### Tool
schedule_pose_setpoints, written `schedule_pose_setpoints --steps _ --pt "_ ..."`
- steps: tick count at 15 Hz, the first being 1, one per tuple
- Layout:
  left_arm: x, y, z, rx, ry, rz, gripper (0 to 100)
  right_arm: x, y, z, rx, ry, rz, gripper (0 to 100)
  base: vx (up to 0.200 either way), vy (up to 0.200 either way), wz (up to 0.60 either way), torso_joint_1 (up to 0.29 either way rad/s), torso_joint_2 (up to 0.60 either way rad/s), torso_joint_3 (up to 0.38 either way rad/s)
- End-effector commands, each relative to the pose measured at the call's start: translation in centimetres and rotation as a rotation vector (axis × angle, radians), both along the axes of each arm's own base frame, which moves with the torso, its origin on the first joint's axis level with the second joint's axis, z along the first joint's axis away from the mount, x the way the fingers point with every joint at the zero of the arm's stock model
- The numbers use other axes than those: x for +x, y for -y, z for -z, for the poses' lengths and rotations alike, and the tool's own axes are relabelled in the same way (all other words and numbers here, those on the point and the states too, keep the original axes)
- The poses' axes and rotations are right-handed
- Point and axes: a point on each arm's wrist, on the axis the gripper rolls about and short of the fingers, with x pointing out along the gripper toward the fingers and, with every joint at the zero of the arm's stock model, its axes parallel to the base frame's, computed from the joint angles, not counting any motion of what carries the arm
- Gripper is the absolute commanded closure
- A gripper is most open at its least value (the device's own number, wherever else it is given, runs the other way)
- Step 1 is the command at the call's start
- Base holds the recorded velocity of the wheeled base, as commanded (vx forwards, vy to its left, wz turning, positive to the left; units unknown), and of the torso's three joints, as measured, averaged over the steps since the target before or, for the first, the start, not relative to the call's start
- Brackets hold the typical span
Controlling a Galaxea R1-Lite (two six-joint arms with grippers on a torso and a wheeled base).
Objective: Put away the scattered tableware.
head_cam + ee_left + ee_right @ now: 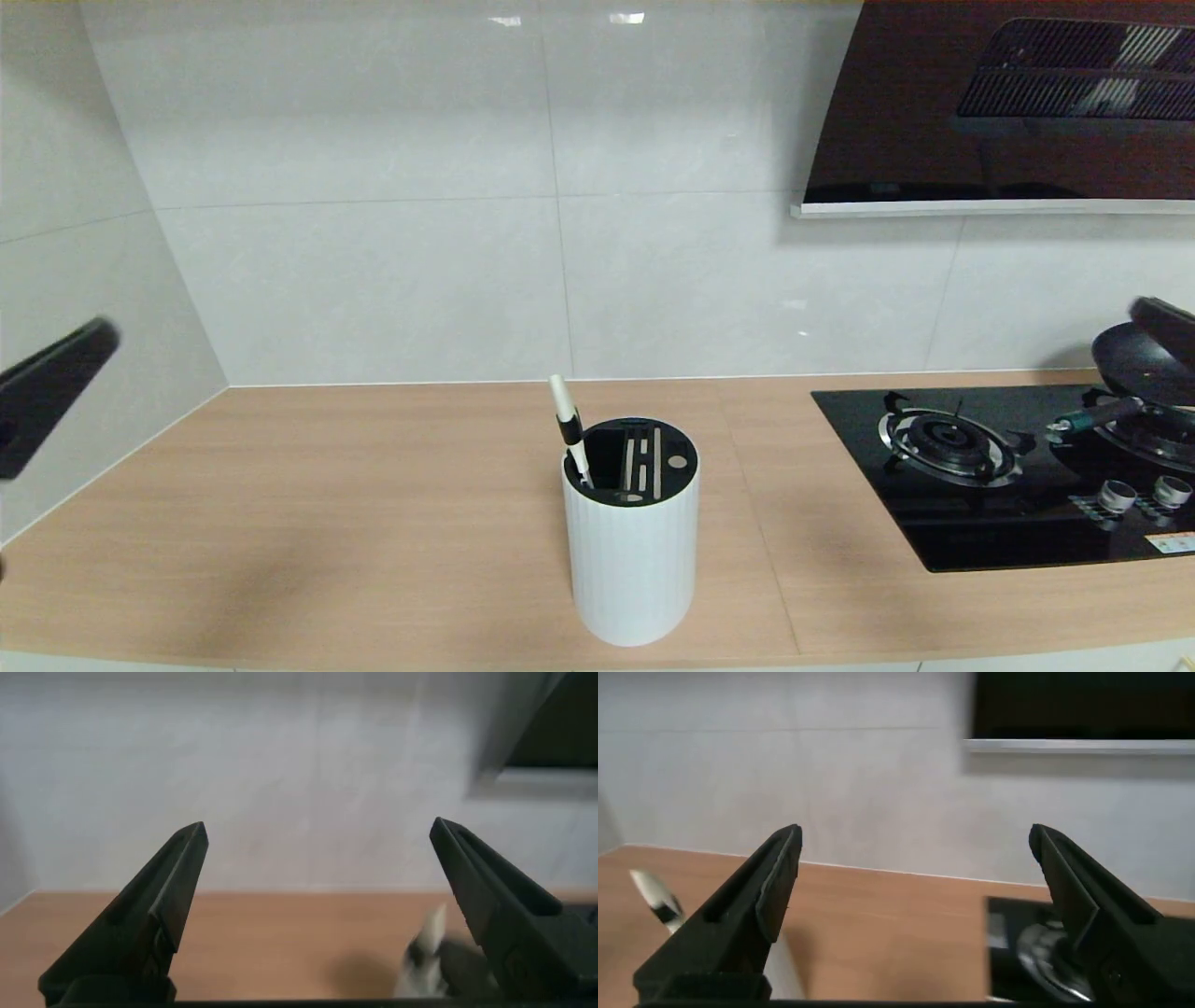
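Observation:
A white ribbed utensil holder (633, 560) with a black slotted top stands near the front edge of the wooden counter (373, 504). A white utensil handle with a black band (569, 429) sticks up out of its left side, leaning left. My left gripper (318, 845) is open and held above the counter, facing the tiled wall, with nothing between its fingers; the handle shows blurred at the lower edge (425, 947). My right gripper (915, 845) is open too, empty, with the handle (656, 901) off to one side.
A black gas hob (1018, 467) with two burners sits at the right; a dark pan (1139, 369) rests on the far burner. A range hood (1008, 103) hangs above. Tiled walls close the back and left. The counter's left part is bare wood.

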Motion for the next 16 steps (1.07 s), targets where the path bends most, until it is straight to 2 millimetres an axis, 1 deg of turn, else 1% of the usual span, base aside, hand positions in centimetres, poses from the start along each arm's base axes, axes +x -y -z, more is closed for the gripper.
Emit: schedule_pose_setpoints --steps 1,3,4,5,6,7,8,9,10,12,14,15,16 --pt "-8.4 -3.5 3.6 0.008 0.05 -0.077 0 -10.4 3.3 3.9 0.003 0.052 0.106 0 0.0 0.0 0.0 0.0 0.0 0.0" --pt "-10.6 -4.0 4.7 0.013 0.06 -0.093 0 -14.3 4.0 5.2 -0.029 0.046 0.15 0 0.0 0.0 0.0 0.0 0.0 0.0" --pt "-11.5 -4.1 5.6 0.012 0.063 -0.118 0 -15.7 4.1 5.9 -0.035 0.044 0.174 0 0.0 0.0 0.0 0.0 0.0 0.0" --pt "-12.1 -4.1 6.4 0.014 0.062 -0.144 0 -16.0 4.1 6.3 -0.04 0.035 0.189 0 0.0 0.0 0.0 0.0 0.0 0.0" --pt "-12.5 -4.0 7.2 0.021 0.051 -0.181 0 -15.9 4.0 6.5 -0.036 0.024 0.229 0 0.0 0.0 0.0 0.0 0.0 0.0" --pt "-12.1 -3.6 7.9 0.019 0.028 -0.234 0 -15.6 3.9 7.1 -0.036 -0.002 0.277 0 0.0 0.0 0.0 0.0 0.0 0.0" --pt "-11.9 -3.4 8.2 0.017 0.037 -0.273 0 -15.7 3.5 7.9 -0.039 0.003 0.33 0 0.0 0.0 0.0 0.0 0.0 0.0" --pt "-12.3 -3.1 8.6 0.021 0.071 -0.316 0 -16.2 3.3 8.9 -0.044 0.022 0.344 0 0.0 0.0 0.0 0.0 0.0 0.0" --pt "-12.5 -2.8 9.8 0.043 0.075 -0.322 0 -15.6 3.3 10.2 -0.055 -0.01 0.328 0 0.0 0.0 0.0 0.0 0.0 0.0" --pt "-11.2 -2.9 12.5 0.055 -0.003 -0.331 0 -14.4 3.3 12.2 -0.048 -0.062 0.357 0 0.0 0.0 0.0 0.0 0.0 0.0" --pt "-10.0 -2.8 15.3 0.079 -0.104 -0.285 0 -12.8 3.3 15.0 -0.064 -0.081 0.318 0 0.0 0.0 0.0 0.0 0.0 0.0" --pt "-9.9 -2.8 15.4 0.081 -0.108 -0.279 0 -12.7 3.2 15.2 -0.066 -0.081 0.309 0 0.0 0.0 0.0 0.0 0.0 0.0" --pt "-9.3 -2.6 17.2 0.116 -0.168 -0.179 0 -12.3 3.0 16.4 -0.085 -0.123 0.181 0 0.0 0.0 0.0 0.0 0.0 0.0"
